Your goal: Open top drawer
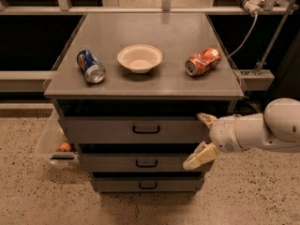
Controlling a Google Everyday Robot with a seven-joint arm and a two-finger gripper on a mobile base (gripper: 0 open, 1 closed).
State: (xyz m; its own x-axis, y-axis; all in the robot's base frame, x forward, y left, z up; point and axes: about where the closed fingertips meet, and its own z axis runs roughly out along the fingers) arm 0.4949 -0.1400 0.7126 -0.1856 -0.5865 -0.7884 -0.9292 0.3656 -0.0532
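The top drawer (108,130) is the widest grey metal drawer under the cabinet top, shut, with a small black bar handle (146,130) at its centre. Two narrower grey drawers (140,163) (140,184) sit below it. My gripper (199,140) comes in from the right on a white arm. It is in front of the right part of the top drawer's face, right of the handle. Its two cream fingers are spread apart, one fingertip (204,118) high and one low, with nothing between them.
On the grey cabinet top (154,86) lie a blue can (91,66) on its side, a white bowl (139,58) and a crushed orange can (202,61). A clear bin (51,142) with small items stands at the cabinet's left. Speckled floor lies in front.
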